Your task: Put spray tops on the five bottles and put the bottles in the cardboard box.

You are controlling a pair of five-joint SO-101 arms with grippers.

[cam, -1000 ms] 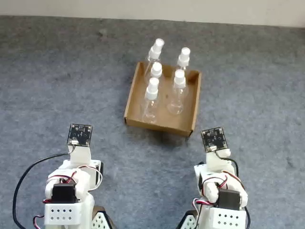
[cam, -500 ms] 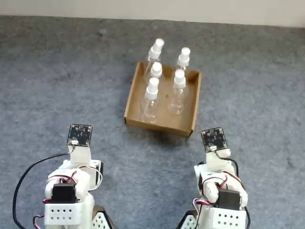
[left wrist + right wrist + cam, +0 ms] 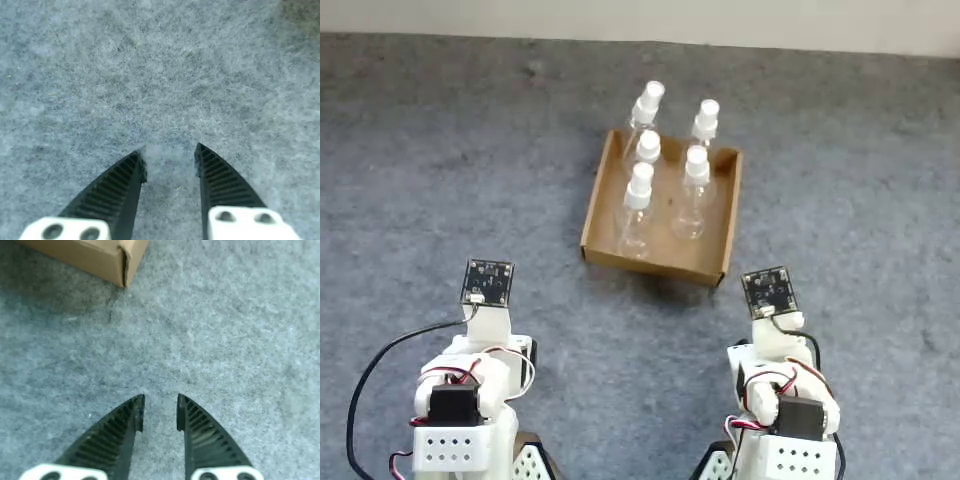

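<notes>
Resting folded at the near edge of the grey felt table (image 3: pixel 440 180), both arms sit tucked back, side by side and well apart. The left arm (image 3: pixel 470 390) and the right arm (image 3: pixel 782 395) each point away from the near edge, wrist cameras raised over the felt.

The left gripper (image 3: pixel 170 154) hangs close above bare felt. Its two black ribbed fingers (image 3: pixel 117 187) are parted with a clear gap, and nothing lies between them. The right gripper (image 3: pixel 160 402) also hangs low over bare felt, fingers apart by a narrower gap, holding nothing. A near corner of the cardboard box (image 3: pixel 100 257) shows ahead of the right gripper, apart from it.

From above, the cardboard box (image 3: pixel 650 262) lies past the arms, roughly between them and a little nearer the right arm, turned slightly askew. Five clear bottles with white spray tops stand upright in it. Two are toward the near side: one bottle (image 3: pixel 636 215) on the left, another bottle (image 3: pixel 690 200) on the right. A third bottle (image 3: pixel 646 150) stands behind the left one. The tops of the two rear bottles (image 3: pixel 650 100) (image 3: pixel 706 118) rise above the far wall.

Open felt surrounds the box on every side, with wide room to its left and right and a band between it and the arms. A pale strip (image 3: pixel 640 18) runs along the table's far edge.
</notes>
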